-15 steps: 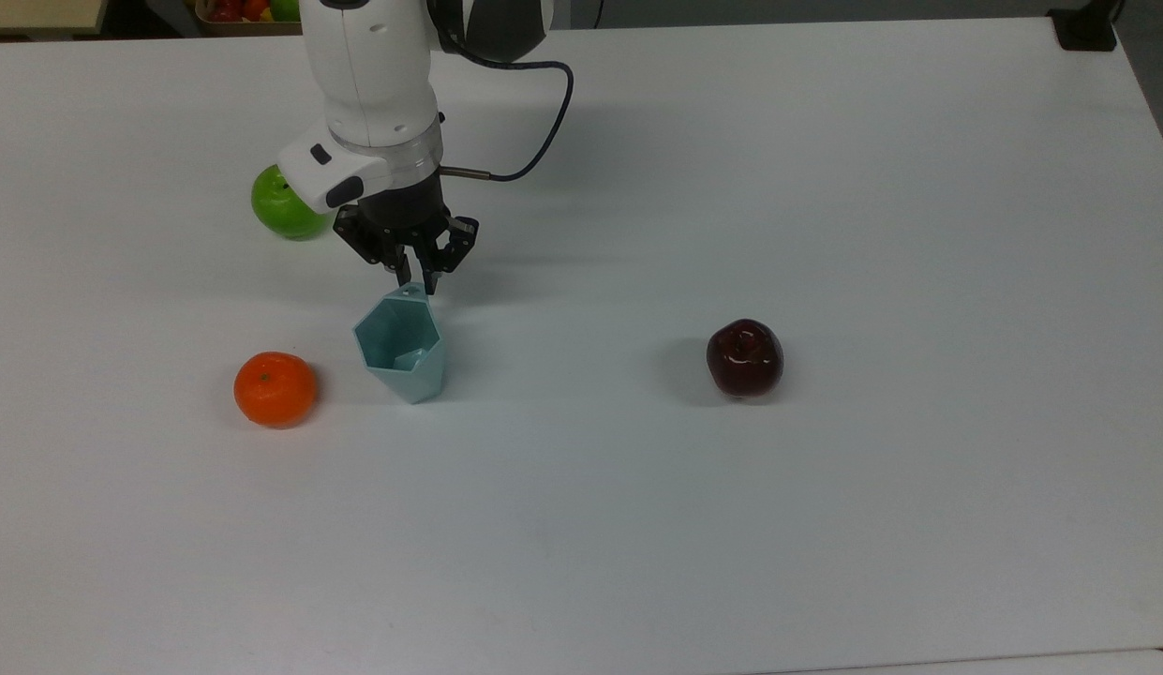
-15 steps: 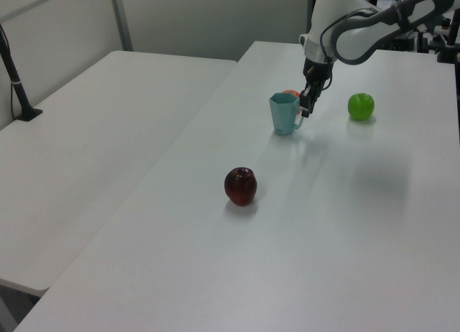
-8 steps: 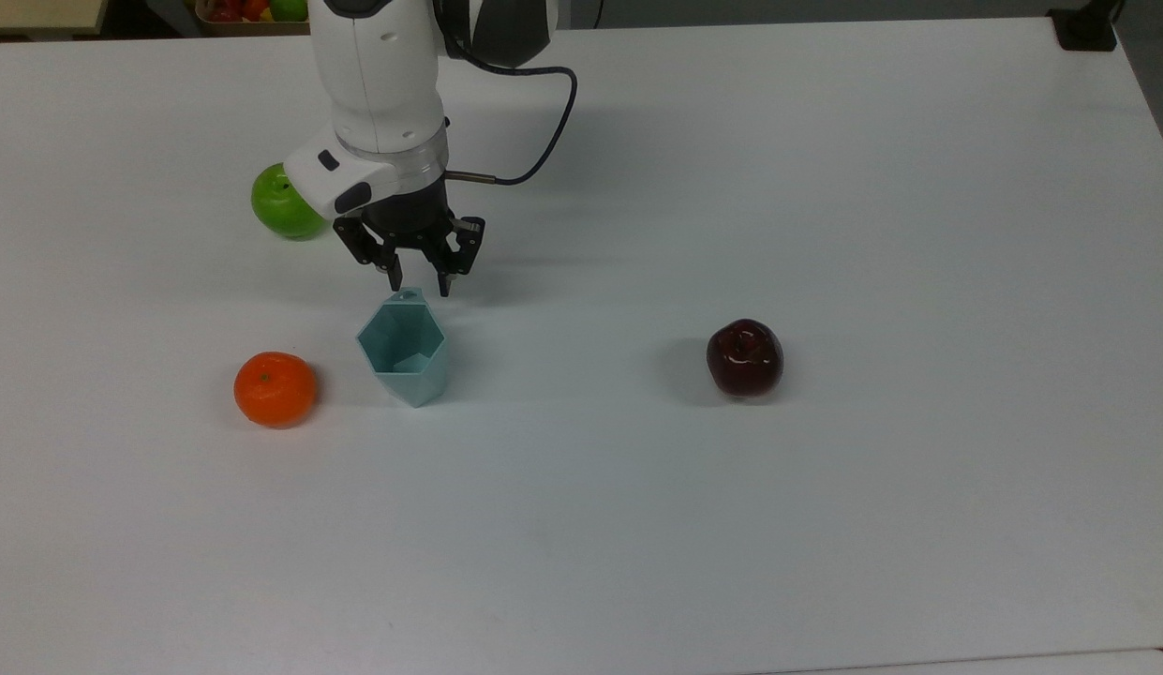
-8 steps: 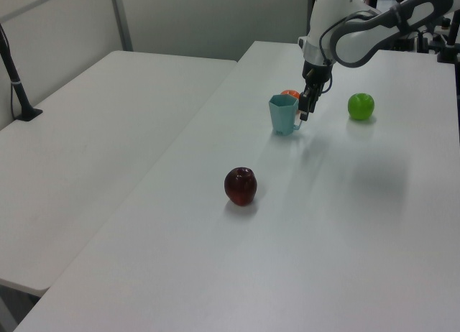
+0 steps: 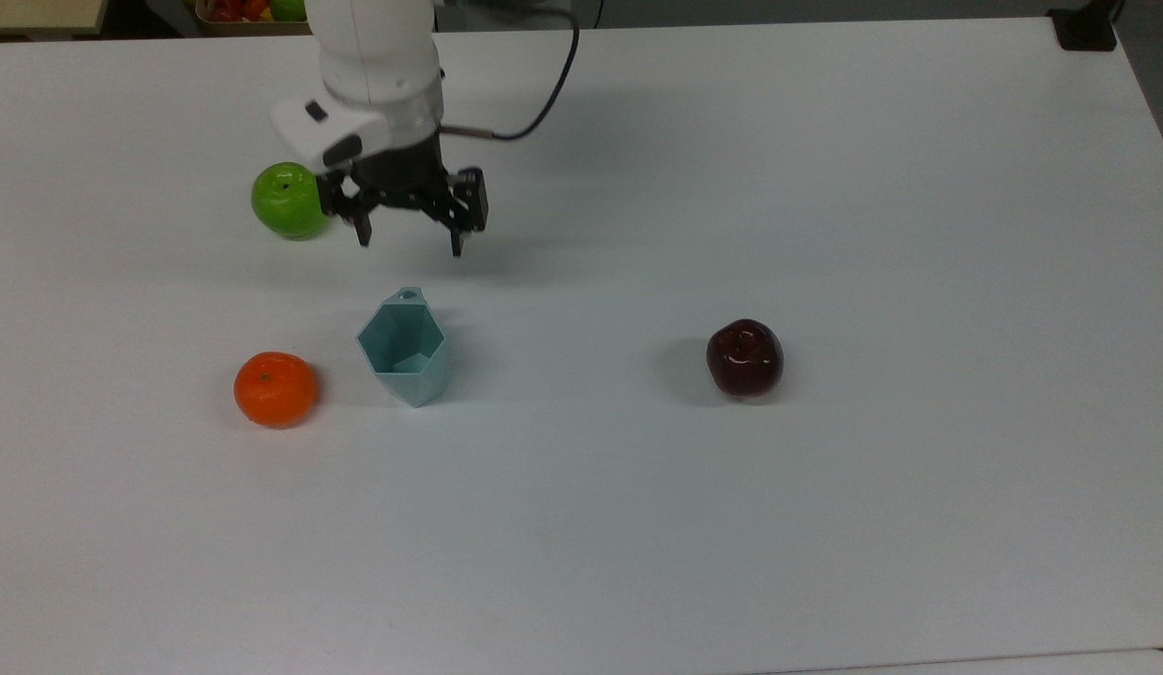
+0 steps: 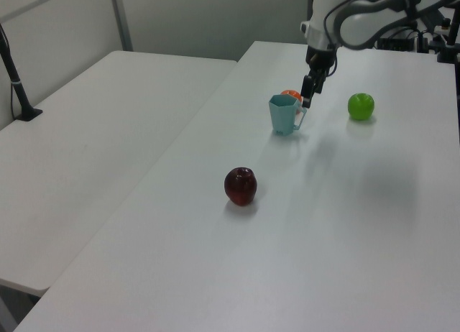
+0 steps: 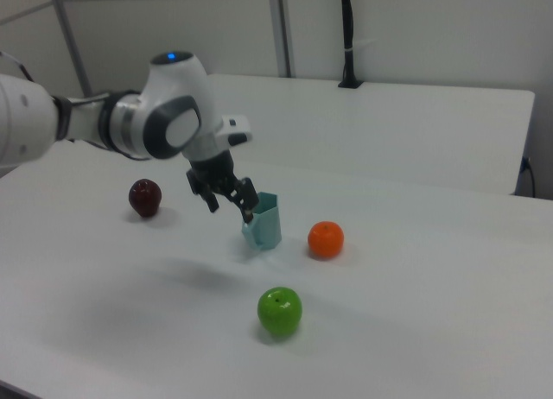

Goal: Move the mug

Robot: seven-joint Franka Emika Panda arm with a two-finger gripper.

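Observation:
The pale blue-green faceted mug [image 5: 403,345] stands upright on the white table [image 5: 825,187], its small handle pointing toward the arm. It also appears in the left view [image 6: 285,114] and the right view [image 7: 263,219]. My gripper [image 5: 410,246] hangs open above the table, just behind the mug's handle in the top view, with nothing between its fingers. In the left view the gripper [image 6: 307,98] is raised over the handle side of the mug. From the right view the gripper [image 7: 230,206] sits up and to the left of the mug.
An orange [image 5: 275,388] lies to the mug's left in the top view. A green apple [image 5: 287,200] sits by the gripper's left finger. A dark red apple [image 5: 744,357] rests far to the right. A second white table [image 6: 93,131] adjoins in the left view.
The gripper let go of the mug's handle, opened wide and rose up and away from the mug. The mug settled upright and stayed in place.

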